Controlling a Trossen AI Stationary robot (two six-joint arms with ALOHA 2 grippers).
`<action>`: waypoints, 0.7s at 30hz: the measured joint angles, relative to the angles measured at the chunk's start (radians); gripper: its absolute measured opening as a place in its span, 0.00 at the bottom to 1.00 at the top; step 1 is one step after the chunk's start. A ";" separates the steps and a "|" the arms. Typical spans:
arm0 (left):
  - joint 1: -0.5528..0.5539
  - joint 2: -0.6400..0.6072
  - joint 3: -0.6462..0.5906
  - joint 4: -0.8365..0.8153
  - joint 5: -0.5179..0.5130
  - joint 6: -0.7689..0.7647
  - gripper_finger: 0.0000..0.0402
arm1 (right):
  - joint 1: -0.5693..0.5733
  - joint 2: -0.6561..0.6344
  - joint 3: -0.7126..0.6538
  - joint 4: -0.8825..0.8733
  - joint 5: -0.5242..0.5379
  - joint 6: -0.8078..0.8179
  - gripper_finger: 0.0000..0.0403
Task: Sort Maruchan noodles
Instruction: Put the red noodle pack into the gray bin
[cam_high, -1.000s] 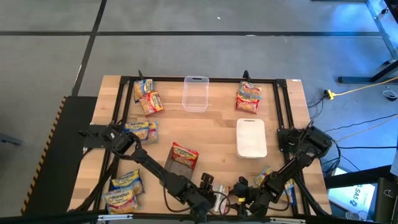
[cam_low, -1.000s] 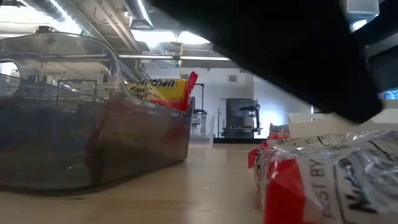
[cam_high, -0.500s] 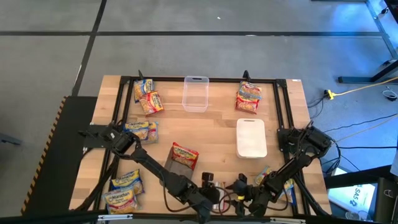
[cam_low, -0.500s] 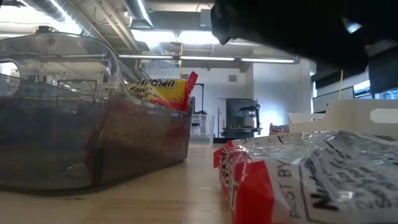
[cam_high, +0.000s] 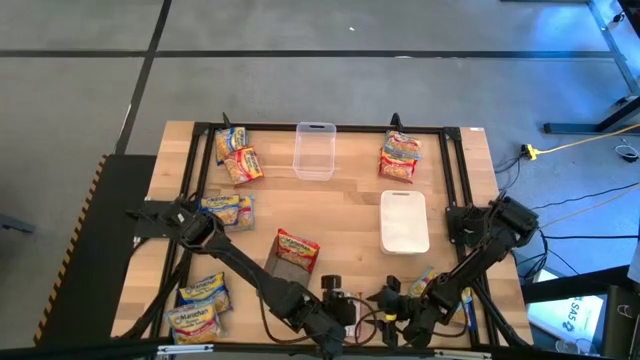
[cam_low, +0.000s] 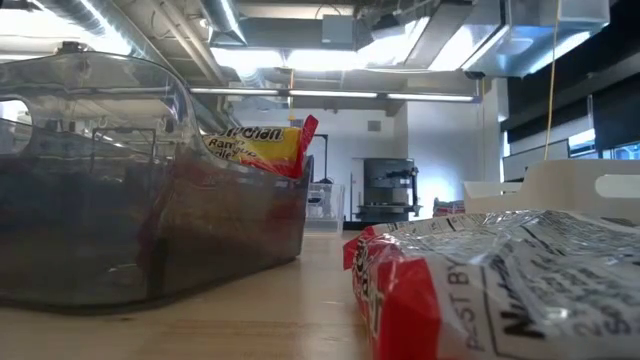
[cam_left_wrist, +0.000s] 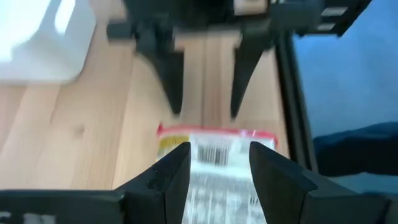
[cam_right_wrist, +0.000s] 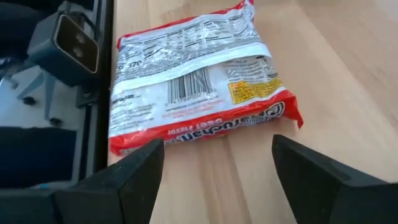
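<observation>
Wooden table (cam_high: 350, 215): both grippers gaped empty, so I should square the right gripper (cam_right_wrist: 214, 180) over the red packet (cam_right_wrist: 196, 84).

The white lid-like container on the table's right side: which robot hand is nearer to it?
The right hand. It hovers at the table's near edge, below the white container in the high view. The left hand sits beside it, farther left, slightly farther away.

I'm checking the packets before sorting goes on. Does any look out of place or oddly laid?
One does: the red-labelled packet near the table's front right edge lies barcode side up, back showing, just ahead of the open right gripper. The grey bin's packet leans against its wall.
</observation>
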 joint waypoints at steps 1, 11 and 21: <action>-0.002 0.000 0.001 -0.034 0.003 -0.027 0.39 | 0.000 -0.014 0.000 -0.016 -0.017 0.000 0.68; -0.028 0.001 -0.075 -0.195 0.059 -0.284 0.39 | -0.013 -0.067 0.000 -0.083 -0.147 0.056 0.68; -0.034 0.001 -0.165 -0.143 0.120 -0.175 0.39 | -0.046 -0.050 0.000 -0.030 -0.156 0.368 0.68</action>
